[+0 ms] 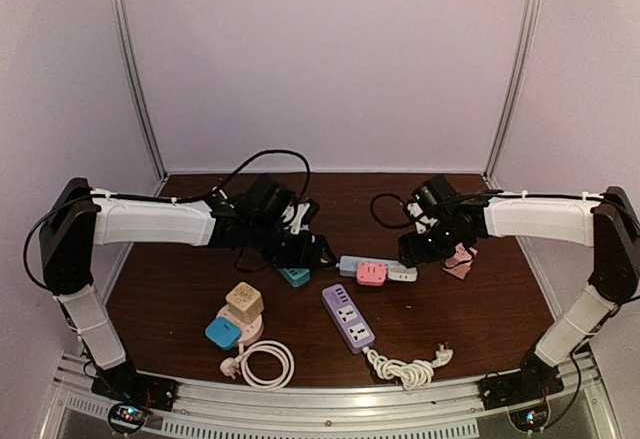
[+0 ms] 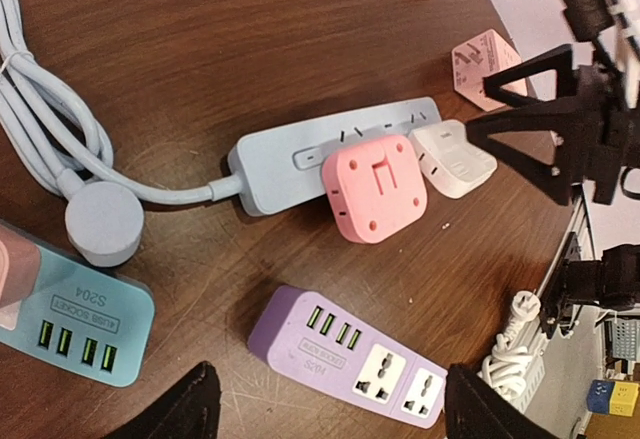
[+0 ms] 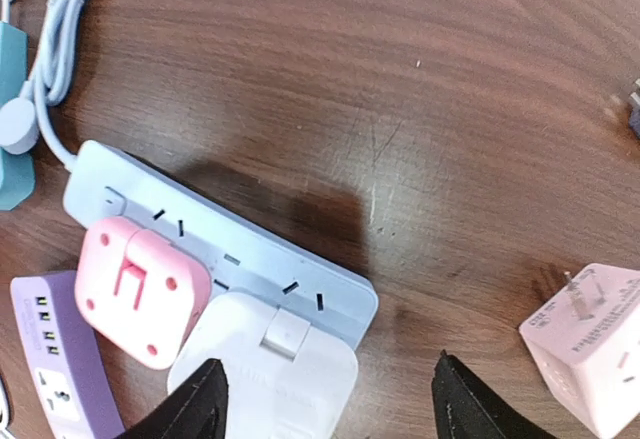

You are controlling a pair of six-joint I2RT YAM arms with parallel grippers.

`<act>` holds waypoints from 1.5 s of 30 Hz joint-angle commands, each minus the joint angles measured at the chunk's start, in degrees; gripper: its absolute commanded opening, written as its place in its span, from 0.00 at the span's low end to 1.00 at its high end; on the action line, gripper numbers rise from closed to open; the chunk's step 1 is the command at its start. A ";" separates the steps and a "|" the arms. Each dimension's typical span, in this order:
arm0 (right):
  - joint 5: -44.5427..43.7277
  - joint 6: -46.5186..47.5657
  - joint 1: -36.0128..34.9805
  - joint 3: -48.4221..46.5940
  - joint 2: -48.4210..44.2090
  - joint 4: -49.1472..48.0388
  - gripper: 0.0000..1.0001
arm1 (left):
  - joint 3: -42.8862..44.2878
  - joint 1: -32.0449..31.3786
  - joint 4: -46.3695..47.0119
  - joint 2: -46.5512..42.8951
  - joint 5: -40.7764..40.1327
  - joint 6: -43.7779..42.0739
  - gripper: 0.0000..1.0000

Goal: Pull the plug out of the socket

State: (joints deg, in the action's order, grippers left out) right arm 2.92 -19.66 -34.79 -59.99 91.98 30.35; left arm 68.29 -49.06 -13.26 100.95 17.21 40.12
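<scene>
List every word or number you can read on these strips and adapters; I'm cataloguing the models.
"S204": on the teal power strip, upside down in the left wrist view.
The smaller line beside it appears to read "4USB SOCKET".
Purple power strip: two-line label, blurred.
Pale pink adapter: fine print, unreadable.
Pink plug and white plug: no text visible.

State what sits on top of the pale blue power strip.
A pink adapter and a white adapter sit on the power strip. Their pins and the sockets beneath are covered.
</scene>
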 commanded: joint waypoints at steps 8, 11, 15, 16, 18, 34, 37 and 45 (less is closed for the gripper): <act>-9.80 15.76 -12.22 4.85 -12.88 0.68 0.77 | 0.22 0.45 2.74 1.18 0.82 -0.48 0.79; -14.56 18.06 -15.53 5.52 -13.18 1.75 0.77 | 0.18 0.52 2.50 1.18 0.96 -0.63 0.78; -17.37 18.88 -16.75 5.99 -12.32 2.03 0.75 | -0.39 0.54 2.10 0.68 0.53 -0.74 0.79; -18.05 18.95 -17.18 6.02 -11.76 1.95 0.74 | -0.65 0.66 2.14 0.52 0.45 -0.77 0.78; -19.92 18.95 -18.22 6.19 -9.74 1.83 0.72 | -1.23 0.70 2.09 -0.01 0.06 -0.75 0.78; -30.61 23.81 -20.55 5.34 2.25 -3.08 0.66 | -3.25 1.95 2.45 -2.09 -0.15 -0.88 0.79; -31.93 24.39 -20.37 5.34 3.07 -3.13 0.57 | -3.25 1.95 2.47 -2.08 -0.07 -0.90 0.79; -26.99 22.31 -20.41 1.50 1.32 -0.98 0.25 | -3.47 1.95 2.71 -2.07 -0.07 -0.77 0.79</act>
State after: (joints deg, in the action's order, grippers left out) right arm -25.96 4.47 -55.22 -55.37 94.61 28.77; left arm 65.34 -47.55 -13.23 100.60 17.32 40.07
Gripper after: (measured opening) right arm 0.307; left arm 0.786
